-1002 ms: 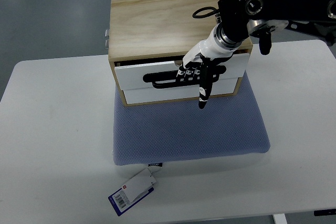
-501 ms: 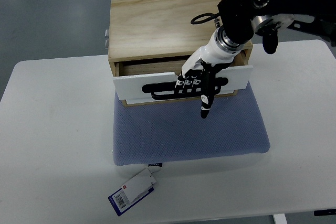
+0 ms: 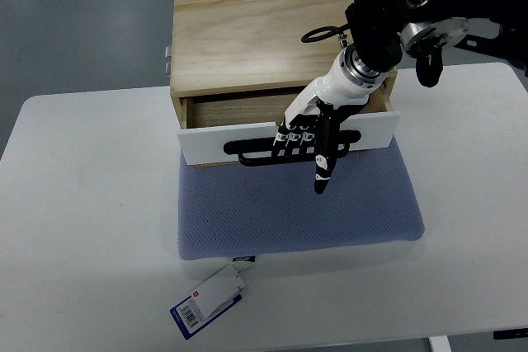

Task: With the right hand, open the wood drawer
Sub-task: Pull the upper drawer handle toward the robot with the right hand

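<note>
The top drawer (image 3: 289, 133) has slid farther out over the last second: a moment ago its white front sat flush with the wooden box (image 3: 264, 35), and now a strip of bare wood floor shows behind it, wider than half a second back. So the pull is working and the task is well along, though I'd judge the drawer only partly open yet.

The right hand (image 3: 307, 133), its arm coming in from about two o'clock, has its fingers hooked down through the black handle (image 3: 285, 147) and curled closed on it, one finger pointing toward six o'clock. The drawer sits near the middle of the bench (image 3: 82, 204), toward twelve o'clock, above the blue mat (image 3: 297, 212).

By count: one box, two drawer fronts, the lower mostly hidden, one handle in sight, one mat, one tag (image 3: 208, 298) at seven o'clock. No left hand shows.
</note>
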Tool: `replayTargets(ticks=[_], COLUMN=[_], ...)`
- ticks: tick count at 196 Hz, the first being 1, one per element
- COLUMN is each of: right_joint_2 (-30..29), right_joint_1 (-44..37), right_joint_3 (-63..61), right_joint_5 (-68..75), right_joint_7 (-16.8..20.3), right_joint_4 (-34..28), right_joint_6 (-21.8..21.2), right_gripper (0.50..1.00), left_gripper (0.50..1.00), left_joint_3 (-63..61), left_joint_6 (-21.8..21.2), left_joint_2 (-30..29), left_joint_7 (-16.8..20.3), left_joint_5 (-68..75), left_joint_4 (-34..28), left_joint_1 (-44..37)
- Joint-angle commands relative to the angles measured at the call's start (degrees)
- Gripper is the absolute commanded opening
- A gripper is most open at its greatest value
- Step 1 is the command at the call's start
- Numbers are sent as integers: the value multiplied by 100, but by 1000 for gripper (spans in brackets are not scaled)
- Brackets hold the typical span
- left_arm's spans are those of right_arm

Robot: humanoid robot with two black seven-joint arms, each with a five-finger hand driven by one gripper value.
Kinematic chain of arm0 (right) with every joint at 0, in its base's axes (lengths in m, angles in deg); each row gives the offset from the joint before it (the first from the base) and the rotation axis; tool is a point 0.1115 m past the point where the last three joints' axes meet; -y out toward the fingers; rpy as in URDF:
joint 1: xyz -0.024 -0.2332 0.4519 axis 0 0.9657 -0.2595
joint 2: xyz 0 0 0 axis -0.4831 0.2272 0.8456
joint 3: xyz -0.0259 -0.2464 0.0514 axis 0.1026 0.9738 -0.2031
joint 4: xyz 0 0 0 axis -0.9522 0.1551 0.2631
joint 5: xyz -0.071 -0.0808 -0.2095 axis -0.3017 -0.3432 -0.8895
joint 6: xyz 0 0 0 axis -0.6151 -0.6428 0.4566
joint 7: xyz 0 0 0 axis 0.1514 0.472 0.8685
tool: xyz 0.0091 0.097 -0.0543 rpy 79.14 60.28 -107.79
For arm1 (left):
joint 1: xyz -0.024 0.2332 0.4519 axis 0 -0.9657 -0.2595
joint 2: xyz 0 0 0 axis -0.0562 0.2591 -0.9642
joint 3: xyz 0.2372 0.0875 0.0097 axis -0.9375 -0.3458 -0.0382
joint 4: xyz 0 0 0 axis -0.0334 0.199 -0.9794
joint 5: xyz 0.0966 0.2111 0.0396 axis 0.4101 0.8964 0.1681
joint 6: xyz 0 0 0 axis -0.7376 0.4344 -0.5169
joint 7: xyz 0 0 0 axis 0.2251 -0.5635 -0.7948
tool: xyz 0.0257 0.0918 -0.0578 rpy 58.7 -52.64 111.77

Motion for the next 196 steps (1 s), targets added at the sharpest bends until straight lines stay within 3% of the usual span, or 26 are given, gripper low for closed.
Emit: replayTargets(ticks=[1,118,196], right_joint_2=[66,540,549], right_joint_1=[0,0,0], right_joint_3=[-2,-20,-28], right_joint_5=[17,184,360], right_joint_7=[-7,-7,-7], right_joint_4=[-58,-524,-638], right_joint_6=[0,0,0], right_gripper=[946,946,946], left_gripper=[1000,1000,1000], left_joint_3=[1,1,1], left_joint_6=[1,-8,-8], left_joint_2=[0,0,0], left_joint_7=[0,0,0], left_joint_5=[-1,-1,-1], left_joint_4=[-1,-1,-1], left_joint_1=[0,0,0])
